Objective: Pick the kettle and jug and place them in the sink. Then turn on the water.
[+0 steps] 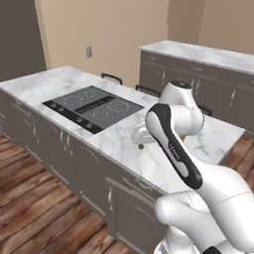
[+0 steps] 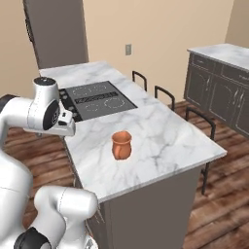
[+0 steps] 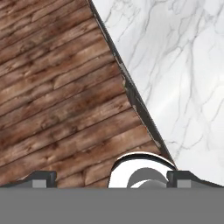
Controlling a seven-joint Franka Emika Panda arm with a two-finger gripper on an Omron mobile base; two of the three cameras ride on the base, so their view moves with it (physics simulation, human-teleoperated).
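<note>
Hand wide and empty at the desk edge; jug waits on the marble, no pickup begun.

Left to right in the right base view: the white arm's wrist sits over the near-left edge of the desk (image 2: 160, 141); the black cooktop (image 2: 97, 100) lies beyond it toward the far left; the jug (image 2: 121, 145) stands upright further right on bare marble, apart from the cooktop and from the desk edges. In the hand view the hand (image 3: 112, 179) points down across the desk edge, wood floor (image 3: 57, 87) on one side and marble on the other, tips spread wide with nothing between them. Judgement: next is reaching for the jug. To do it well, swing right over the marble, centre on the jug body, descend straight, and close across the belly clear of the loop handle.
</note>
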